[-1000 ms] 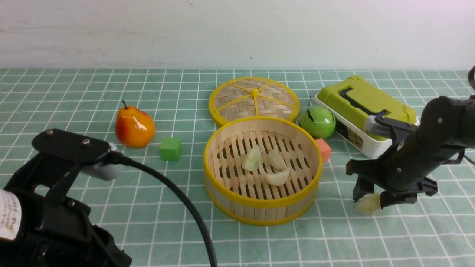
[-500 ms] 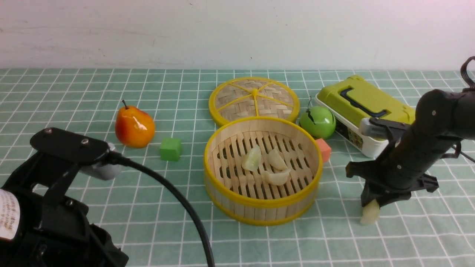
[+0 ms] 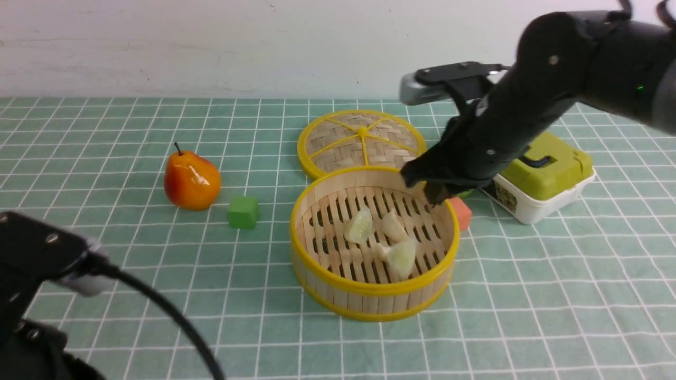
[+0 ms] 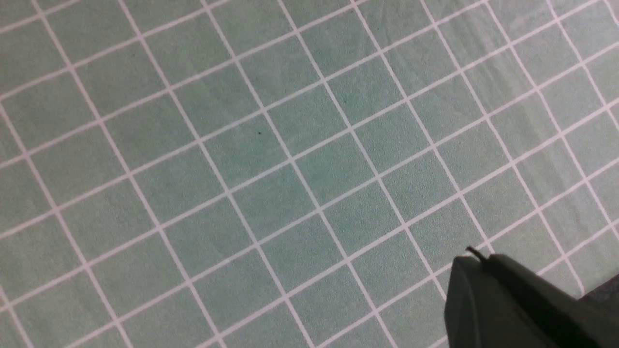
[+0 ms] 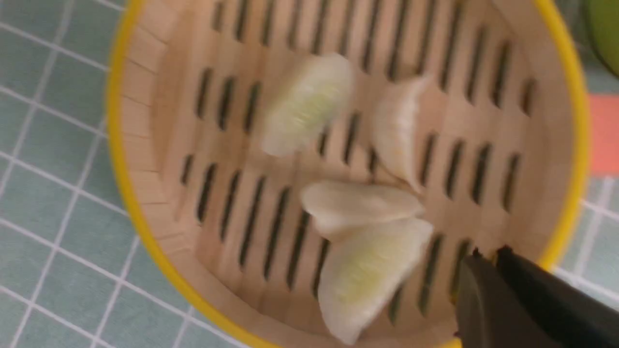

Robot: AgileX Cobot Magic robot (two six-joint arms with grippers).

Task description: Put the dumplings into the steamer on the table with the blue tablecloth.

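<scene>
your right gripper (image 3: 435, 196) hangs over the far right rim of the steamer (image 3: 338, 295), jaws pressed together, empty. all four dumplings (image 3: 360, 226) lie inside the steamer, mid-table (image 3: 79, 132). your left gripper (image 4: 476, 263) is closed too, over the blue tablecloth (image 4: 242, 145).

Robotics laboratory test bench, checked tablecloth (image 3: 105, 132) against bare white wall (image 3: 211, 47), staged props of plastic pear (image 3: 191, 182), green cube (image 3: 243, 212), lunch box (image 3: 549, 179), black robot arm (image 3: 528, 116).
</scene>
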